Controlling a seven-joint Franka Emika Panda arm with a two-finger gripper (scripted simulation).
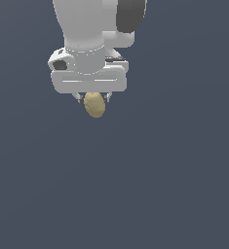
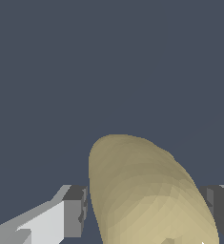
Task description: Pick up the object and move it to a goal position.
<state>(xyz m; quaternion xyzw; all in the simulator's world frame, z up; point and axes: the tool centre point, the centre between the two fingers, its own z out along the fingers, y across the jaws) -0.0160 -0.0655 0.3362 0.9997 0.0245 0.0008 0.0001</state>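
Observation:
The object (image 1: 94, 105) is a small tan-yellow, egg-shaped lump that hangs from under the white gripper (image 1: 93, 99) in the upper part of the exterior view. It sticks out below the two short fingertips. In the wrist view the object (image 2: 142, 190) fills the space between the grey finger pads (image 2: 76, 212), and both pads press against its sides. The gripper (image 2: 144, 214) is shut on the object. The object's top end is hidden by the hand.
Only a plain dark blue-grey ground (image 1: 174, 185) shows around and below the gripper in both views. The white arm (image 1: 86, 29) rises out of the exterior view's top edge.

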